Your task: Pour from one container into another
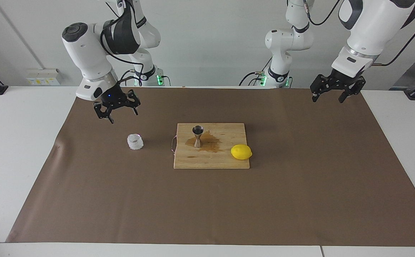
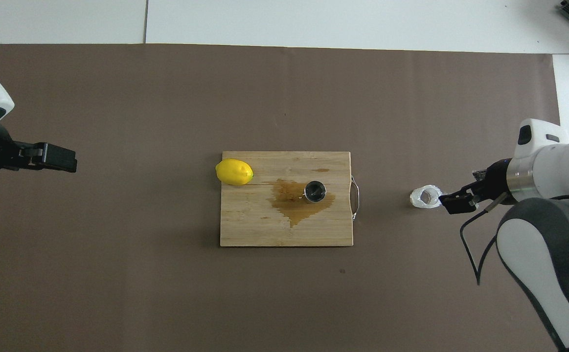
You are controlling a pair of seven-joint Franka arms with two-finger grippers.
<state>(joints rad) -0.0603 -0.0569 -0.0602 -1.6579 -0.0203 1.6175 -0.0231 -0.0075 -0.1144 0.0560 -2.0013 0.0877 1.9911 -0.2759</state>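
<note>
Small glass cup (image 1: pixel 135 141) upright on the brown mat (image 1: pixel 86 200), toward the right arm's end, between that end's edge and the handle side of the cutting board (image 1: pixel 211 162). Steel jigger (image 1: pixel 197 136) upright on the board, standing in a brown spill stain (image 1: pixel 212 144); lemon (image 1: pixel 241 152) at the board's edge toward the left arm's end.

Right gripper (image 1: pixel 116 107) raised just beside the cup, not touching, fingers spread wide. Left gripper (image 1: pixel 335 91) waiting over the mat's edge at the left arm's end, fingers likewise wide apart.

Cup probably light, rigid, breakable; textured wall likely to give some grip, though smooth glass can slip. Best taken across the side wall, about mid-height, leaving the rim free for pouring. Contents not discernible.

Jigger: narrow foot, tall for its width, so easily tipped; small mouth calls for a slow, well-aimed pour. Wet board may let it slide.
</note>
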